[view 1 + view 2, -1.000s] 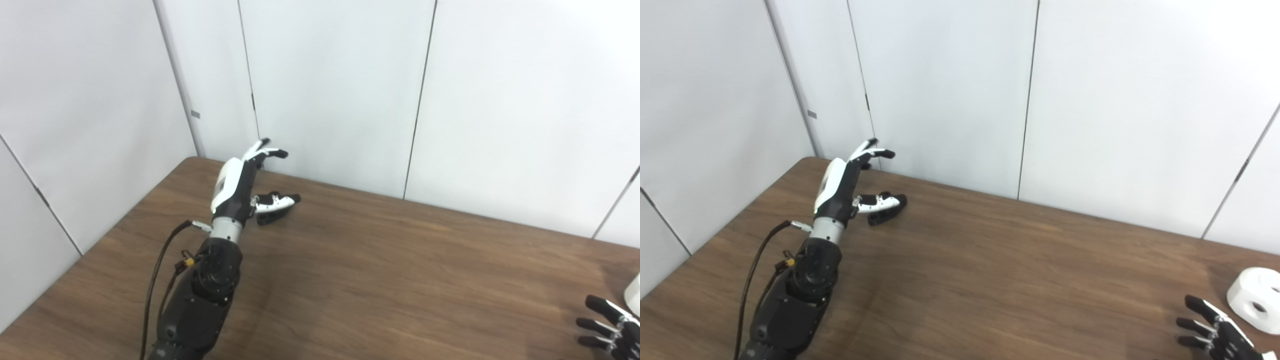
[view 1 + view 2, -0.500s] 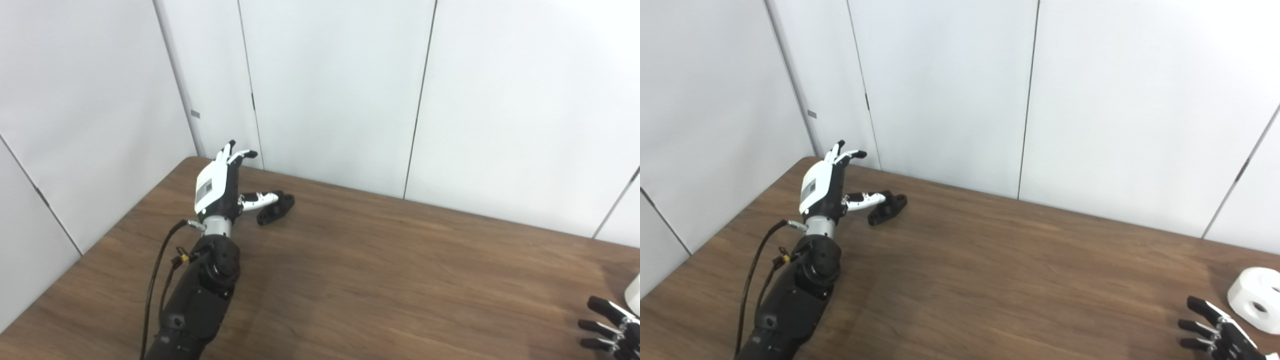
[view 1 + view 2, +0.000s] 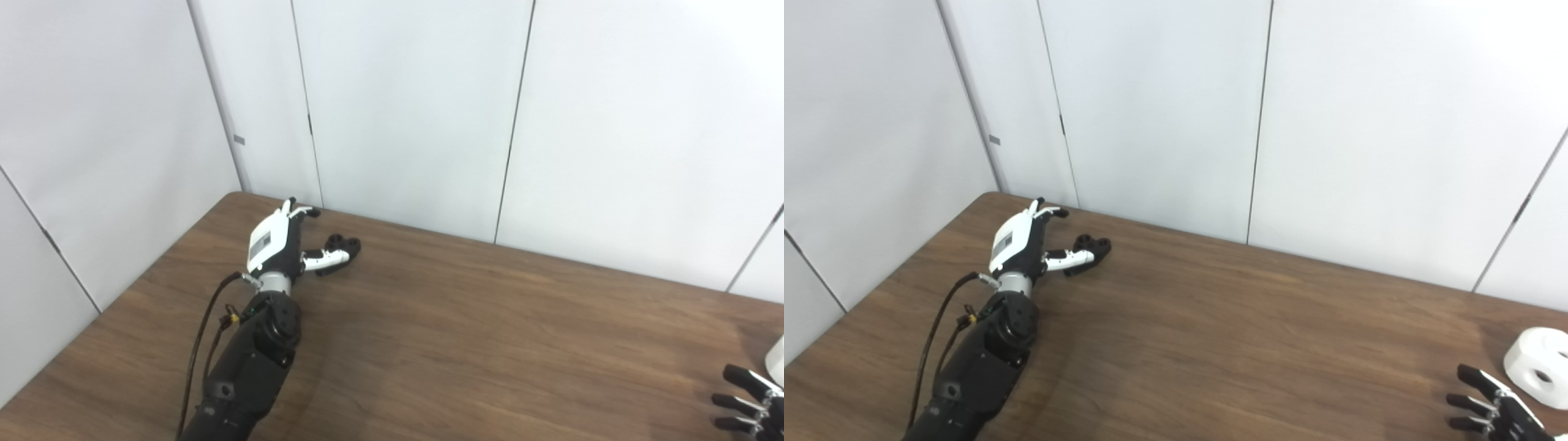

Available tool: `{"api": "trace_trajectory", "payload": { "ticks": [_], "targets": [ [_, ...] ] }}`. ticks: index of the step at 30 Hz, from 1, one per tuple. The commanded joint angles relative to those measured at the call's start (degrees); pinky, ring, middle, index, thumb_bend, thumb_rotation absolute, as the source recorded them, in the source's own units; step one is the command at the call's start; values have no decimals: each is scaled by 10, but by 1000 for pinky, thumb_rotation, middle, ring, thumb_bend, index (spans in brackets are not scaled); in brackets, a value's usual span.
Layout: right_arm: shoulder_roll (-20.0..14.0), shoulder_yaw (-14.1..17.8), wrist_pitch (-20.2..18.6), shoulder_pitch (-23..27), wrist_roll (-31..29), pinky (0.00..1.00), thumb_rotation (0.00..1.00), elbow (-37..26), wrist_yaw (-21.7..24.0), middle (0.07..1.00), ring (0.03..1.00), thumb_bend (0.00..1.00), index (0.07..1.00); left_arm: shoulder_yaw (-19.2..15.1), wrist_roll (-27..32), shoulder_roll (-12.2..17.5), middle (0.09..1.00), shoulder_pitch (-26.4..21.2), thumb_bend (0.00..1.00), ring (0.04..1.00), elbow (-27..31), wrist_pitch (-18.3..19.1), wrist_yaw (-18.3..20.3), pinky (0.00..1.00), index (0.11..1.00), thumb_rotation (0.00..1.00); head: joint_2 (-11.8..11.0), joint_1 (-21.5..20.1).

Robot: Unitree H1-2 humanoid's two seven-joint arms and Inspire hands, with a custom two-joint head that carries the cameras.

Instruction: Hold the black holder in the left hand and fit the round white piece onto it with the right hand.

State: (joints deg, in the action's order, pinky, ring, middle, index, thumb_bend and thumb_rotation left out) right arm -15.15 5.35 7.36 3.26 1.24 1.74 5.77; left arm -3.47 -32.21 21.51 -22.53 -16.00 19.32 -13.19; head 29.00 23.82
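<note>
Left hand (image 3: 1020, 240) sits upper left of frame, fingers spread, thumb lying against the black holder (image 3: 1088, 246) on the table (image 3: 1213, 331) — touching, not yet grasping. Right hand (image 3: 1494, 410) is at the lower right corner, fingers apart, holding nothing, just beside the round white piece (image 3: 1538, 366) at the right edge. Step in hand looks like the holder pickup. Next move calls for the left fingers to wrap around the holder and lift before the right goes for the white piece.

One black holder (image 3: 1088, 249); one round white piece (image 3: 1538, 366) (holed); two hands.
</note>
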Motion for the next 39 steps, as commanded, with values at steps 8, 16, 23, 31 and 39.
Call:
{"api": "trace_trajectory", "payload": {
  "ticks": [8,16,23,31,39],
  "targets": [
    [-14,10,9,7,-3,587,155,-21,-3,831,725,765,785,14,-14,22,1000,-35,1000,1000,-31,7,-18,1000,782,409,3,-3],
    [-15,14,2,2,-1,583,157,-34,-2,825,717,767,784,27,-19,23,1000,-36,1000,1000,-55,20,-33,1000,782,374,7,-4],
    [-18,15,2,-2,-2,581,173,-37,2,828,717,768,787,32,-14,24,1000,-36,1000,1000,-75,20,-46,1000,781,375,10,-4],
    [-21,13,6,-5,1,567,154,-39,1,827,700,750,783,33,-6,22,1000,-40,1000,1000,-97,14,-49,1000,772,370,13,-4],
    [-21,13,0,-11,2,560,158,-50,0,829,700,741,784,21,44,7,1000,-53,978,1000,-126,-16,-41,1000,703,336,20,-14]
  ]
}}
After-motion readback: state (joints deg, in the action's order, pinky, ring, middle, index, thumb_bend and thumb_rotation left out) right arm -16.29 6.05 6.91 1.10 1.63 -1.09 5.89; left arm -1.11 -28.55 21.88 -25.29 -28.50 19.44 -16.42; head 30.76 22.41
